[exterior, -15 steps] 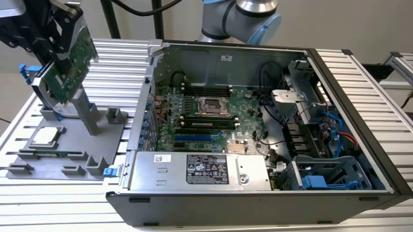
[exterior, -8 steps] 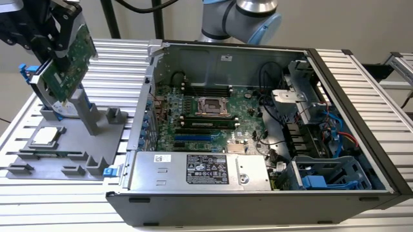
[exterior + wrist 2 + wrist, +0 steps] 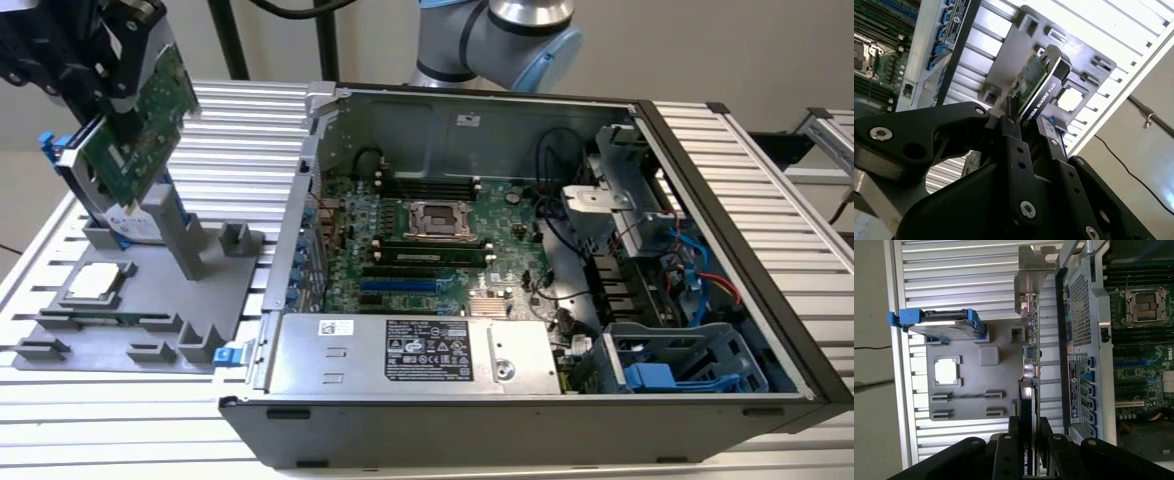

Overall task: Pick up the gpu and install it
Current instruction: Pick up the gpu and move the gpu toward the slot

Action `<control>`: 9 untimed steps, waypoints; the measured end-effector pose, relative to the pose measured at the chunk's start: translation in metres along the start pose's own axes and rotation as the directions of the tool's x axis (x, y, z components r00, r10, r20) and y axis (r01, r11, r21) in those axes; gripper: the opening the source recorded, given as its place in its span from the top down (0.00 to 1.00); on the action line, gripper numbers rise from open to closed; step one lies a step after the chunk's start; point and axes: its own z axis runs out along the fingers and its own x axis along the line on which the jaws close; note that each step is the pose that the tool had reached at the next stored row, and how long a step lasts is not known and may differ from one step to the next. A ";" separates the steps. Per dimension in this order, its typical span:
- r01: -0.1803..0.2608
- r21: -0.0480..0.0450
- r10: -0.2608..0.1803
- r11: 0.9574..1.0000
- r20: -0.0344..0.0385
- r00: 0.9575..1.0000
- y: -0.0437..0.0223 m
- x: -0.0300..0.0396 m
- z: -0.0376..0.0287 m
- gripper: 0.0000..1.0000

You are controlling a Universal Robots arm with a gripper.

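The pincer [image 3: 1026, 125] is clamped on the gpu [image 3: 1040, 85]. In the second wrist view its two black fingers [image 3: 1011, 140] press against the card's opposite faces, one on the green board and one on the black shroud. In the first wrist view the pincer [image 3: 1029, 432] grips the card's near end. The gpu [image 3: 1030, 365] shows edge-on there, with its silver bracket [image 3: 1031, 265] at the far end.

In the exterior view the pincer [image 3: 127, 75] sits at about ten o'clock from the open computer case [image 3: 467, 110]. It holds the gpu [image 3: 154, 115] tilted, green face showing, above the grey tray [image 3: 147, 300]. Whether the card's lower corner touches anything cannot be told.

Just behind the card, a hard drive [image 3: 123, 215] in a blue frame stands on edge in the tray. A small square CPU chip [image 3: 94, 283] lies flat at about seven o'clock from the drive.

The tray rests on the slatted aluminium bench [image 3: 240, 130], just beside the case at its nine o'clock. Inside the case, the motherboard [image 3: 441, 240] lies exposed, with a silver power supply [image 3: 414, 350] at its six o'clock. The robot arm [image 3: 514, 35] rises behind the case at twelve o'clock.
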 end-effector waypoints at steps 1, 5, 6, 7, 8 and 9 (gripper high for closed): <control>0.000 0.000 0.000 1.000 0.000 1.000 0.0000 0.0000 -0.0006 1.00; 0.000 0.000 0.000 1.000 0.000 1.000 0.0001 -0.0001 -0.0025 1.00; 0.000 0.000 0.000 1.000 0.000 1.000 0.0002 -0.0001 -0.0030 1.00; 0.000 0.000 0.000 1.000 0.000 1.000 0.0002 -0.0001 -0.0036 1.00; 0.000 0.000 0.000 1.000 0.000 1.000 0.0002 -0.0001 -0.0040 1.00; 0.000 0.000 0.000 1.000 0.000 1.000 0.0002 -0.0001 -0.0045 1.00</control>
